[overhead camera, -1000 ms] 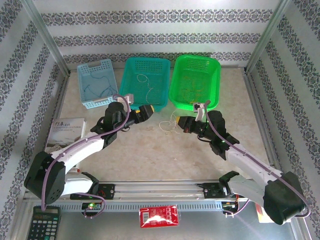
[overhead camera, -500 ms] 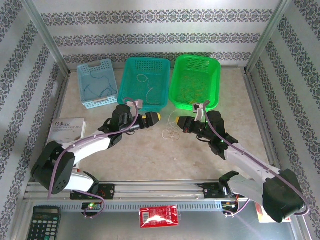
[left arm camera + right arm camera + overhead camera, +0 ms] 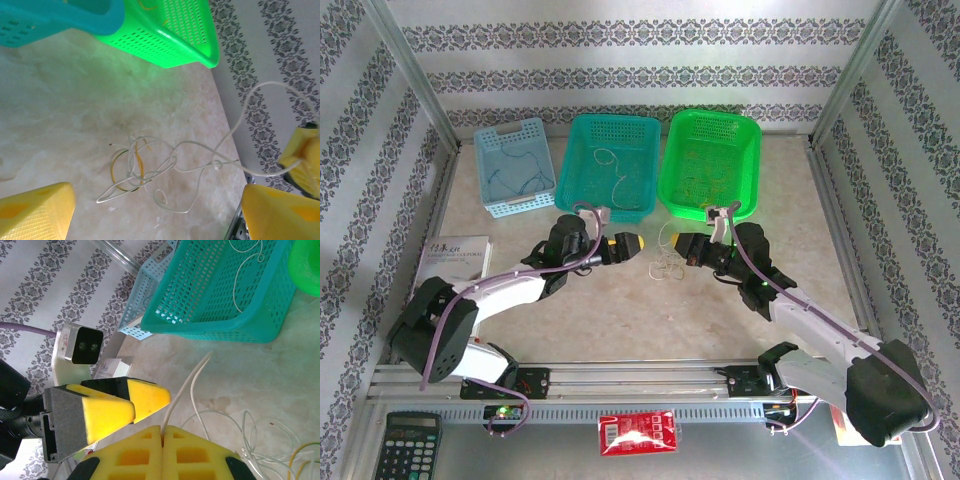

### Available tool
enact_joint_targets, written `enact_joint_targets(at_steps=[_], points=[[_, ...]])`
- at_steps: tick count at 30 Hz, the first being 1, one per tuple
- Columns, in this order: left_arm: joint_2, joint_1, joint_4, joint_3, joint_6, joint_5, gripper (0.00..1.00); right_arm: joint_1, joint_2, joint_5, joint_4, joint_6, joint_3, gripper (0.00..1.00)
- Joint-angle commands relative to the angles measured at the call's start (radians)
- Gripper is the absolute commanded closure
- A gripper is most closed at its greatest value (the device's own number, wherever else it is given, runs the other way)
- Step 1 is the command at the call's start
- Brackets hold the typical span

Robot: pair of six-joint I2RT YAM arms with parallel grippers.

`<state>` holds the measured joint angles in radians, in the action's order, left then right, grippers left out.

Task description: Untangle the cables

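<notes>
A small tangle of cables [image 3: 665, 263], thin white and yellow-orange strands, lies on the table between my two grippers; the left wrist view shows the tangle [image 3: 145, 167] up close. My right gripper [image 3: 162, 432] is shut on one white strand [image 3: 186, 387] that rises from the heap. It sits just right of the tangle [image 3: 677, 247]. My left gripper [image 3: 628, 243] is open just left of the tangle, its yellow fingers [image 3: 35, 215] spread wide with nothing between them.
Three baskets stand at the back: a blue basket [image 3: 506, 209] with blue strands, a teal basket [image 3: 610, 121] with a white strand, a green basket [image 3: 715, 117]. A booklet [image 3: 453, 262] lies far left. A calculator [image 3: 405, 445] and red packet [image 3: 638, 434] lie at the near edge.
My left gripper has moved slightly right and down, a little closer to the tangle. The right gripper has stayed put, still shut on the white strand.
</notes>
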<state>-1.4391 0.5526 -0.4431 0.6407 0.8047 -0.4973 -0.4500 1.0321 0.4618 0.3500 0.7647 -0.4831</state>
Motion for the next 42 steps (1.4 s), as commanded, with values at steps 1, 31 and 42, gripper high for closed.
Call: enact_joint_targets(at_steps=[1, 31, 42], points=[[-0.025, 0.017, -0.045, -0.008, -0.011, -0.006, 0.14, -0.010, -0.014, -0.001, 0.036, 0.011, 0.010, 1.00], [0.327, -0.028, 0.317, 0.028, -0.090, 0.378, 0.00, -0.267, 0.321, -0.079, -0.294, -0.169, -0.340, 0.42], [0.293, -0.029, 0.320, 0.028, -0.074, 0.315, 0.00, -0.256, 0.234, -0.199, -0.470, -0.253, -0.252, 0.42]])
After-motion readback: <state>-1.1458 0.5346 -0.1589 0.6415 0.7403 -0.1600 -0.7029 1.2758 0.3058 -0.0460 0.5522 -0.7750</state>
